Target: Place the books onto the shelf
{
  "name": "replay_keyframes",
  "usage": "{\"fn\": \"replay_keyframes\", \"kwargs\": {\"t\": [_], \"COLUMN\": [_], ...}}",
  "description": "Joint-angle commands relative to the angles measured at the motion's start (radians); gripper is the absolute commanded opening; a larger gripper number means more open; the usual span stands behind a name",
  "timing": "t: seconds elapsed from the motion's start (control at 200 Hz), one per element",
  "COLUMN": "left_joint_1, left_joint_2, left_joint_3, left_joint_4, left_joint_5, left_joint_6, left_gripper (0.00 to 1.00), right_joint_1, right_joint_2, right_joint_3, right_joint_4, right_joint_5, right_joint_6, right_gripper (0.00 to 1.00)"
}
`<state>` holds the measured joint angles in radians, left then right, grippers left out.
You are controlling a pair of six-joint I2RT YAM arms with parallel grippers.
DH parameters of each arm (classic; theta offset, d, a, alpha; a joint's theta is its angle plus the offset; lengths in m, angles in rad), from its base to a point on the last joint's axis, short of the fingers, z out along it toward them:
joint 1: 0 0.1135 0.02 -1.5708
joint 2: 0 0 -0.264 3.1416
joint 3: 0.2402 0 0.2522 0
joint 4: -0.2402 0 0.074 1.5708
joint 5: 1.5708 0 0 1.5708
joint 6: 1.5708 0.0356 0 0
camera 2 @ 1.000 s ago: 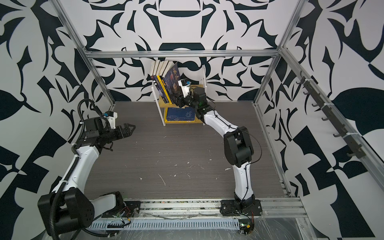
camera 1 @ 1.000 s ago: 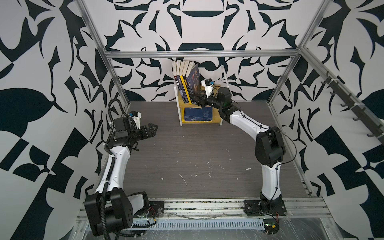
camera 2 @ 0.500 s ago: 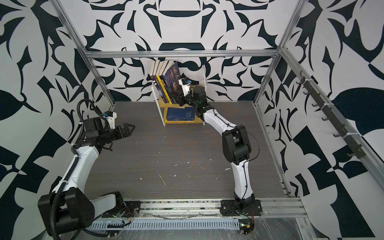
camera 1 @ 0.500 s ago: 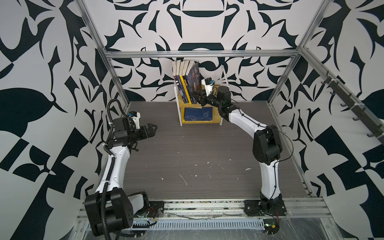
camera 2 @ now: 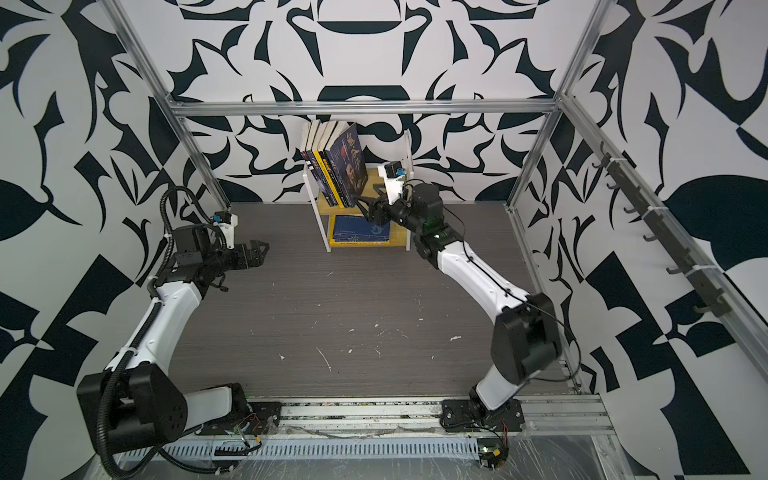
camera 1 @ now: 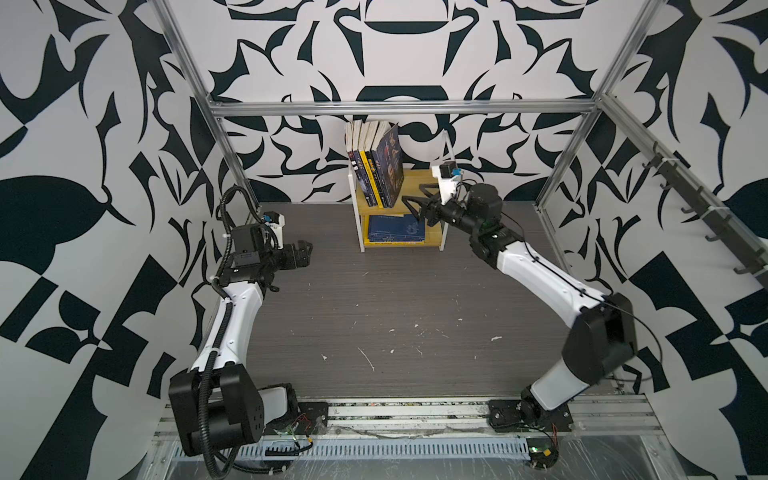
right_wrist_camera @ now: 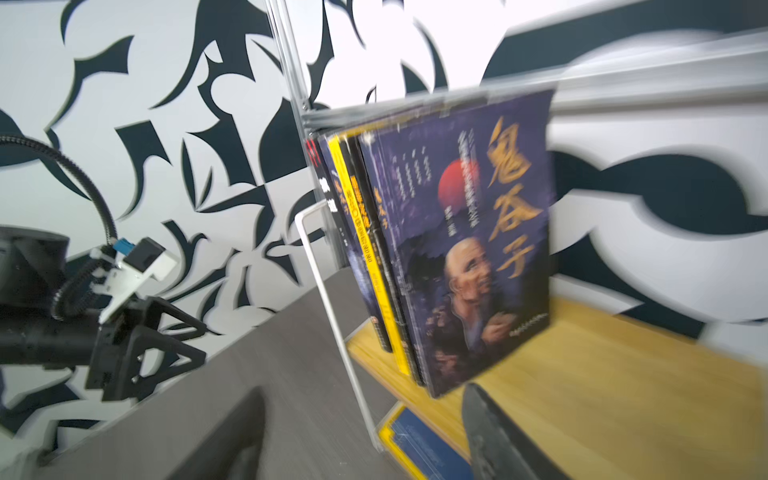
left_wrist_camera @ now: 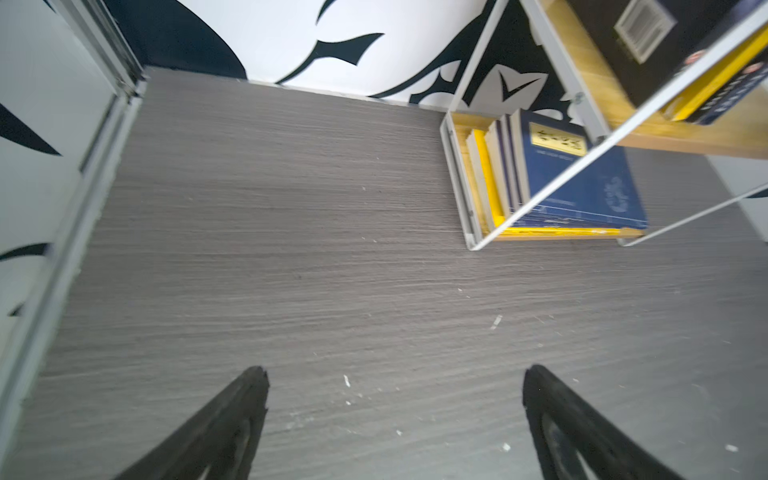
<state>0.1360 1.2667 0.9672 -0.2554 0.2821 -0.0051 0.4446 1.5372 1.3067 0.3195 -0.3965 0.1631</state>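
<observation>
While the right wrist view was motion-blurred, the front book (right_wrist_camera: pixel 465 257) was legible: gold characters 鬼谷子 down a purple-blue cover, with a red disc and a bald, bearded man below. Spine text on its neighbours was too smeared to read. The left wrist view showed a white barcode sticker (left_wrist_camera: pixel 644 18) on a black cover on the top tier. It also showed a yellow title label (left_wrist_camera: pixel 559 139) on the navy book topping the flat stack (left_wrist_camera: pixel 582 187); that print was too small to read.

Bench (camera 1: pixel 374 316) was grey wood-grain, flecked with white scuffs. Walls (camera 1: pixel 399 50) carried a black-and-white leaf pattern, and aluminium rails (camera 1: pixel 399 109) framed the cell. Shelf (camera 1: pixel 415 176) sat at the back of the bench, by the rear wall.

Upright books (camera 1: pixel 376 166), about five, stood on the shelf's top board. They were packed at the end nearer the left arm, against the white side frame. Long axis was vertical, spines toward the arm bases, front cover toward the bare run of board. The flat stack lay on the shelf's lower board, covers up; couldn't tell its long axis.

Right end effector (camera 1: pixel 415 198) hung at the shelf's top board, by the front book's lower corner. Its fingers were spread wide and gripped nothing; couldn't tell whether one touched the book. Left end effector (camera 1: pixel 305 251) was well clear of the shelf over bare bench, fully spread and empty.
</observation>
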Motion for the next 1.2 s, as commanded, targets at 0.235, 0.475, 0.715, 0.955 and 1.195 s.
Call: {"fn": "replay_keyframes", "kwargs": {"t": [0.235,0.475,0.715,0.955,1.195], "left_joint_1": [-0.006,-0.038,-0.046,-0.046,-0.033], "left_joint_2": [0.081,0.131,0.208,0.279,0.286], "left_joint_3": [-0.303,-0.480,-0.598,-0.693,-0.583], "left_joint_4": [0.533,0.828,1.106,1.339,1.144], "left_joint_5": [-0.031,-0.050,-0.100,-0.208,-0.264], "left_joint_6": [-0.005,-0.007,0.006,-0.037,-0.082], "left_gripper": [0.99,0.99,0.99,0.99,0.99], "right_joint_1": [-0.002,-0.003,-0.018,-0.130,-0.275], "right_joint_2": [-0.441,-0.689,-0.711,-0.578,-0.399], "right_joint_3": [-0.438,-0.750,-0.939,-1.055,-1.093], "right_joint_4": [-0.135,-0.150,-0.052,0.211,0.434], "right_joint_5": [0.406,0.763,0.932,0.922,0.786], "right_joint_6": [-0.039,-0.083,-0.182,-0.151,-0.119], "right_gripper": [0.89,0.91,1.00,1.00,0.99]}}
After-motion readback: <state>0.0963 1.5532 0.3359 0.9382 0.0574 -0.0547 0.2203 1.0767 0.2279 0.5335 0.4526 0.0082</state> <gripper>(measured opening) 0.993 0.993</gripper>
